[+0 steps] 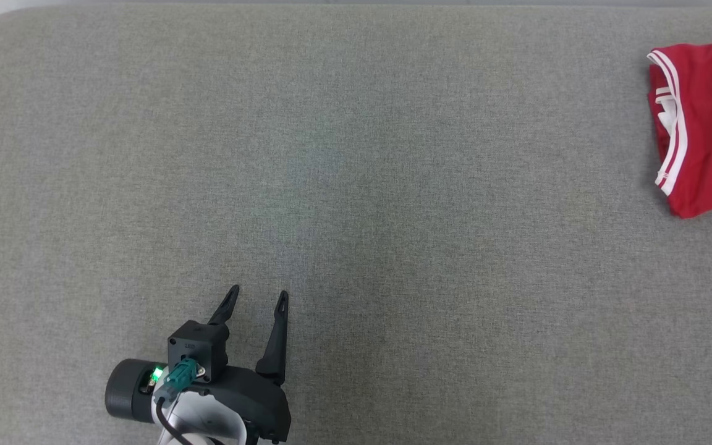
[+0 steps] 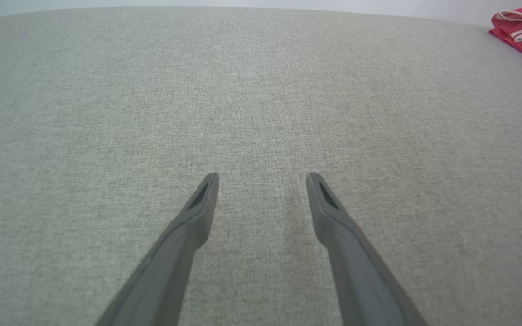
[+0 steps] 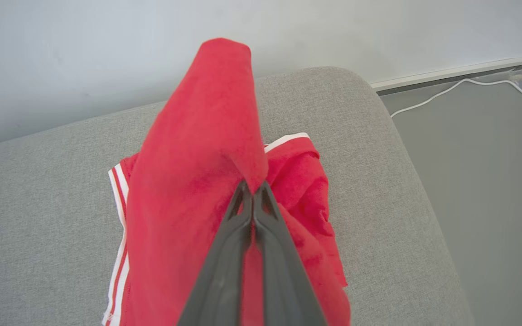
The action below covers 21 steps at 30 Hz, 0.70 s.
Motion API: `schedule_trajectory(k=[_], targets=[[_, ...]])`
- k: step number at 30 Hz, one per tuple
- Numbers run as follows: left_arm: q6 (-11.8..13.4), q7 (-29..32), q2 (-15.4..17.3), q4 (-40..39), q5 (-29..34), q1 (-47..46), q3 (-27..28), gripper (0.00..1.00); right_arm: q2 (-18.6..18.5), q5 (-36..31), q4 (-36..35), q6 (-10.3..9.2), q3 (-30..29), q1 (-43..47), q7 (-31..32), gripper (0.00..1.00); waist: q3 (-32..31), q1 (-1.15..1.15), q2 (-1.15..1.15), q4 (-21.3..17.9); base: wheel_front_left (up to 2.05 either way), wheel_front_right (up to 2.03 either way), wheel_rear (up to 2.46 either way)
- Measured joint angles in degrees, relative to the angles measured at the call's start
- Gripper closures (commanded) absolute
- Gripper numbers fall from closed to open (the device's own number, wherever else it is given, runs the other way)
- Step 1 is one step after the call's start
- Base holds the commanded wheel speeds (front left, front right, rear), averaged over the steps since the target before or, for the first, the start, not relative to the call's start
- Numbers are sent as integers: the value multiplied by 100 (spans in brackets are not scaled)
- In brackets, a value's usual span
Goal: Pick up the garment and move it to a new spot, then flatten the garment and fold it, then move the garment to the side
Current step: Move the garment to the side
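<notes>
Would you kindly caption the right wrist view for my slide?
Right gripper shut on a raised fold of the red white-trimmed garment on the grey fabric surface.

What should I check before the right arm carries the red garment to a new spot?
1. Right gripper shut on the garment: ok.
2. Garment wholly clear of the cushion: not ok, its striped edge lies on it.
3. Left gripper open, apart from the garment: ok.
4. Bare cushion in the middle for the set-down: ok.
5. How many layers are pinched: cannot tell.
</notes>
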Motion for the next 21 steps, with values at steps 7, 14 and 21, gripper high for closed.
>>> schedule_trajectory(k=[7,14,21], targets=[[1,0,-1,22,0,-1,4,0,-8,-243,154,44,163,-128,-98,56,21,0,0,17,0,0,0],[1,-1,-2,112,-1,-4,27,0,85,-468,415,43,332,-170,-153,0,-89,-1,0,-5,0,0,0],[1,-9,5,226,-2,-2,74,0,193,-565,617,71,412,-207,-255,0,-283,-1,0,-60,0,0,0]])
